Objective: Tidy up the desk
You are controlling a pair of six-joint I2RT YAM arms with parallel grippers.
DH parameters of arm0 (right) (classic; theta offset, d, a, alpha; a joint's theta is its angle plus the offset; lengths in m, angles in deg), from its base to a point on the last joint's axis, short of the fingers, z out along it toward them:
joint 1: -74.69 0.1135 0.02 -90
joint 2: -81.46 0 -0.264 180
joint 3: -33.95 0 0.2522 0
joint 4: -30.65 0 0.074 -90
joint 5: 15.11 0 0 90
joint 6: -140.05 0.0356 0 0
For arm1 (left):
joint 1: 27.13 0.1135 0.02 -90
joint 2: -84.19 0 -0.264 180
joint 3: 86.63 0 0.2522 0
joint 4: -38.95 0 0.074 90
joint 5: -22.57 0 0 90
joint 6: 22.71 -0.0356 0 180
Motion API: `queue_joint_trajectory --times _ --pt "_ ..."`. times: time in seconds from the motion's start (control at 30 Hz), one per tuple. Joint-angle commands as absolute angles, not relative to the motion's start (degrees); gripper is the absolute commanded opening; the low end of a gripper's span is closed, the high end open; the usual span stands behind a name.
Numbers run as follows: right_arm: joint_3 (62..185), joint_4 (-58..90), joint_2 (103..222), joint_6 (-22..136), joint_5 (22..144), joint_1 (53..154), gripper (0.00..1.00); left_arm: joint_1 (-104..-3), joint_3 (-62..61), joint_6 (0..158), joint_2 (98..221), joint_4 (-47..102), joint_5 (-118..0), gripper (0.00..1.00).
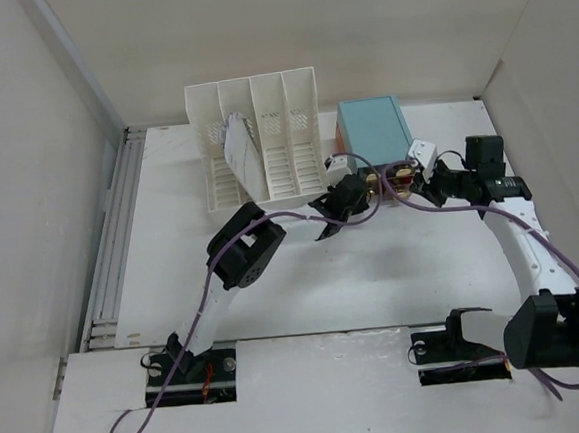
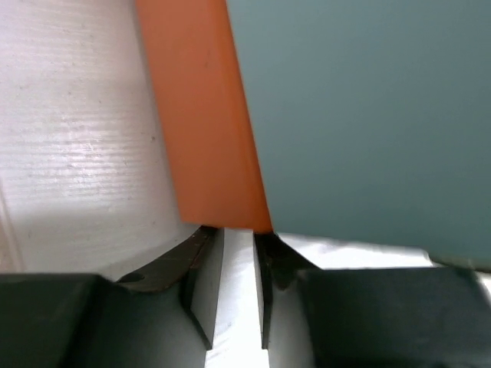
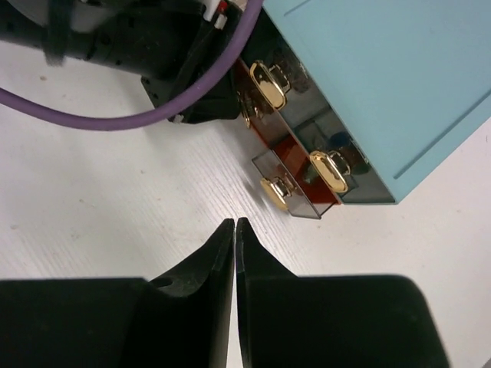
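The desk (image 1: 374, 270) is a white tabletop. At its back right stands a teal drawer box (image 1: 373, 130), whose smoky drawers (image 3: 295, 180) with gold handles (image 3: 330, 170) are pulled out a little. My left gripper (image 2: 238, 234) is at the box's front, its jaws a narrow gap apart with only white desk showing between them. An orange panel (image 2: 203, 115) ends right at its fingertips, beside the teal wall (image 2: 368, 115). Just in front of the drawers, my right gripper (image 3: 235, 224) hovers over the bare desk, shut and empty.
A white slotted file rack (image 1: 258, 139) holding a paper (image 1: 240, 155) stands at the back, left of the box. A grey rail (image 1: 111, 241) runs along the desk's left edge. The left arm's purple cable (image 3: 115, 119) crosses near the drawers. White walls enclose the desk.
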State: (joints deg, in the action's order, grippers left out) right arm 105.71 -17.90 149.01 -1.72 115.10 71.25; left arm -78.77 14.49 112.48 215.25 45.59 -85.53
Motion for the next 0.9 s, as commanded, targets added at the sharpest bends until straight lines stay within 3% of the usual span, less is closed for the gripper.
queue_joint_trajectory --times 0.0,0.07,0.1,0.13,0.27,0.4,0.5,0.57,0.6,0.63,0.67,0.73,0.8,0.87 --pt "106.87 -20.98 149.75 -6.97 113.22 71.00 0.10 -77.48 9.77 110.11 210.14 50.94 -83.35 0.21" --pt "107.57 -22.48 152.47 -11.89 112.68 71.00 0.10 -79.16 6.17 108.43 206.19 53.57 -81.49 0.26" --pt "107.57 -22.49 153.52 -13.39 112.07 71.00 0.10 -79.95 1.62 108.42 204.44 54.45 -81.49 0.42" --pt "107.57 -23.71 154.67 -15.06 112.07 71.00 0.06 -80.74 -0.77 107.90 202.59 55.50 -81.49 0.52" --pt "107.05 -23.20 159.94 -21.82 113.21 71.00 0.00 -86.09 -12.03 107.37 191.53 57.62 -85.52 0.81" --pt "105.72 -18.45 162.84 -21.84 112.51 71.00 0.00 -90.23 -17.93 105.36 183.34 59.37 -87.90 0.87" --pt "106.43 -17.83 165.74 -20.70 111.80 71.00 0.00 -90.76 -16.98 102.36 183.50 59.38 -81.86 0.87" --pt "107.22 -18.35 167.68 -20.70 111.80 71.00 0.00 -90.24 -16.35 101.58 184.55 58.68 -76.75 0.82" --pt "107.22 -18.36 168.21 -20.18 111.80 71.00 0.00 -90.24 -16.35 102.18 184.56 58.68 -76.74 0.75" --pt "107.22 -18.36 168.73 -19.56 111.28 71.00 0.00 -90.24 -16.87 102.18 183.69 58.68 -76.74 0.64" --pt "107.22 -17.40 169.26 -19.56 110.49 71.00 0.00 -90.76 -18.71 103.05 181.59 58.68 -77.87 0.38" --pt "107.22 -15.29 170.23 -18.07 109.26 71.00 0.00 -91.29 -21.00 103.67 178.42 58.68 -80.07 0.17" --pt "107.22 -12.40 171.90 -16.13 108.12 71.00 0.00 -91.29 -24.33 103.16 172.45 57.01 -84.27 0.04" --pt "107.22 -9.67 172.51 -13.25 105.58 71.53 0.00 -91.82 -27.76 102.63 166.32 54.48 -87.88 0.03"
